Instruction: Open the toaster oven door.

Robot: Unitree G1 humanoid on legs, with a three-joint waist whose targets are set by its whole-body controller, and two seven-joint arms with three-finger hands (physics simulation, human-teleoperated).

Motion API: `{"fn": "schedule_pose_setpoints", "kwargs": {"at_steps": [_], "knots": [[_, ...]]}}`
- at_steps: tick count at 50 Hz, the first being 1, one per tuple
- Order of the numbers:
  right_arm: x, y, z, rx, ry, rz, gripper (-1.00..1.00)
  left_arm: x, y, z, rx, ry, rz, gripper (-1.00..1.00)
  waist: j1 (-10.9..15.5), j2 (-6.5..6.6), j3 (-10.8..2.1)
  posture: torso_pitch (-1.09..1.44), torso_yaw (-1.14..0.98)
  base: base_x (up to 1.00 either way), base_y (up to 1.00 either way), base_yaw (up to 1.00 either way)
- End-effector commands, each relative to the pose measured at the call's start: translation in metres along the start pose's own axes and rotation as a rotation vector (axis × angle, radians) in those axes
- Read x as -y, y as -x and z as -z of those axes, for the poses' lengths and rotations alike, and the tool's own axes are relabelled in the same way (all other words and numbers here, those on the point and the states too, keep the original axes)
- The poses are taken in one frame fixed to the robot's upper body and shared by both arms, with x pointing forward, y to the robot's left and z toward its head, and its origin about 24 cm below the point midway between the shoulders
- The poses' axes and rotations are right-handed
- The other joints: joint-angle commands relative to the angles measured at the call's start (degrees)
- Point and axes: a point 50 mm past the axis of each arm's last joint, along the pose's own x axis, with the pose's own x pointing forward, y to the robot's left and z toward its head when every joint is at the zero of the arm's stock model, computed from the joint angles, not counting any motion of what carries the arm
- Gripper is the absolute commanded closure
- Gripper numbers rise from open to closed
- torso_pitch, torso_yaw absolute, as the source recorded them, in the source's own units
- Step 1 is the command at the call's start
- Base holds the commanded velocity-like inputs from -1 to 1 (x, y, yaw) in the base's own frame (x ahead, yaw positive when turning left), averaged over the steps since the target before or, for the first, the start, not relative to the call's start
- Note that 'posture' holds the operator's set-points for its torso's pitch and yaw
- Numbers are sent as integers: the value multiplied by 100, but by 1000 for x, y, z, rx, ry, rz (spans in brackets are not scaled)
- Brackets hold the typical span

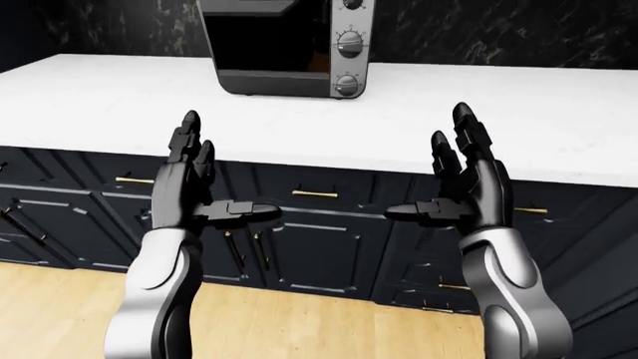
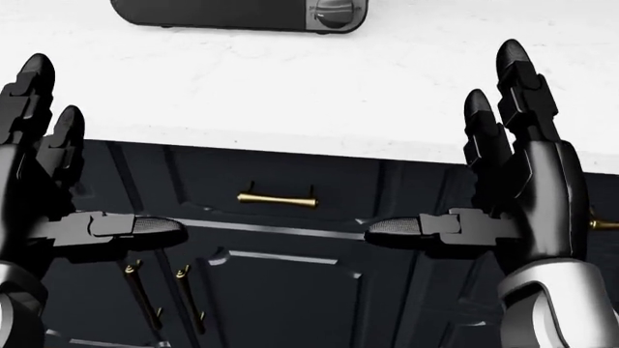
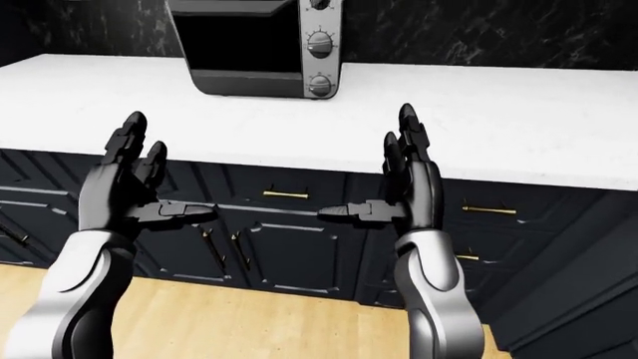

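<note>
Left hand [image 1: 194,191]: raised, fingers spread wide, thumb pointing inward, holding nothing. Right hand [image 1: 464,187]: likewise raised, splayed, empty. Toaster oven [image 1: 289,48]: top centre of left-eye view, on white counter [image 1: 559,127], door closed, well apart from both hands.

The toaster oven [image 1: 289,46] is showing a black door and a silver control panel with dark knobs [image 1: 349,43]. The counter [image 1: 559,127] is looking plain white, the wall [image 1: 499,30] behind it black with faint marbling. The cabinets [image 1: 329,247] are appearing dark navy with brass handles [image 1: 315,194]; the floor [image 1: 299,321] is glowing light wood. Both the left hand [image 1: 189,187] and right hand [image 1: 469,183] are showing black above grey forearms.
</note>
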Motion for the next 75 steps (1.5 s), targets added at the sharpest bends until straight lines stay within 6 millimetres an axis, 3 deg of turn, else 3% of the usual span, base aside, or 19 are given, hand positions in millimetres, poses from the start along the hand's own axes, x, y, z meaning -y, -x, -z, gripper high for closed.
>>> {"fn": "schedule_pose_setpoints", "kwargs": {"at_steps": [1,3,5,8,15,17,19,20,22,29,31,33,34,36,43,46,47,63,75], "knots": [[-1,0,-12,77,2,-8,-100,3,0,-13,77,3,17,-100,1,10,-35,0,0,37,0,0],[-1,0,-12,77,2,-7,-100,2,1,-13,78,3,16,-100,27,-152,-59,0,0,37,0,0],[-1,0,-12,77,1,-6,-100,2,1,-13,79,4,15,-100,27,-460,-161,0,0,37,0,0],[0,0,-11,76,0,-3,-100,1,0,-13,80,4,14,-100,-56,-425,-40,0,0,37,0,0],[0,1,-12,78,2,-2,-100,1,0,-13,79,4,14,-100,-196,-123,-23,0,0,37,0,0],[0,1,-13,78,3,-1,-100,1,0,-13,79,4,15,-100,-230,43,-48,0,0,37,0,0],[0,1,-13,80,3,0,-100,1,0,-13,79,3,15,-100,-245,345,-153,0,0,38,0,0],[1,1,-13,81,2,1,-100,2,1,-14,79,3,16,-100,-229,337,-229,0,0,38,0,0],[1,1,-13,81,1,2,-100,2,0,-14,79,3,16,-100,-178,347,-29,0,0,37,0,0],[1,2,-14,85,-1,4,-100,0,1,-13,80,3,12,-100,-23,49,-106,0,0,32,0,0],[1,3,-13,83,-2,5,-100,0,1,-13,80,3,10,-100,2,-106,-116,0,0,27,0,0],[1,3,-12,83,-4,7,-100,-1,2,-12,79,4,9,-100,-6,-400,-178,0,0,17,0,0],[1,3,-12,82,-4,7,-100,-1,2,-12,78,4,8,-100,-42,-366,-259,0,0,8,0,0],[1,4,-12,82,-5,7,-100,-1,2,-12,79,5,8,-100,-60,-448,-41,0,0,6,0,0],[3,3,-12,90,-4,19,-100,-5,5,-13,106,3,-16,-100,-142,-220,12,0,0,0,0,0],[4,4,-13,93,-3,20,-100,-7,4,-15,129,-4,-26,-100,-191,194,-153,0,0,0,0,0],[4,4,-14,94,-1,21,-100,-8,4,-16,146,-12,-33,-100,-193,-74,-98,0,0,0,0,0],[8,5,-18,111,6,35,-100,-7,7,-23,183,-14,7,-100,-105,-154,-456,-9,0,0,0,0],[10,5,-13,106,7,44,-100,-4,5,-23,179,-20,19,-100,-98,-164,-913,-20,0,0,0,0]]}}
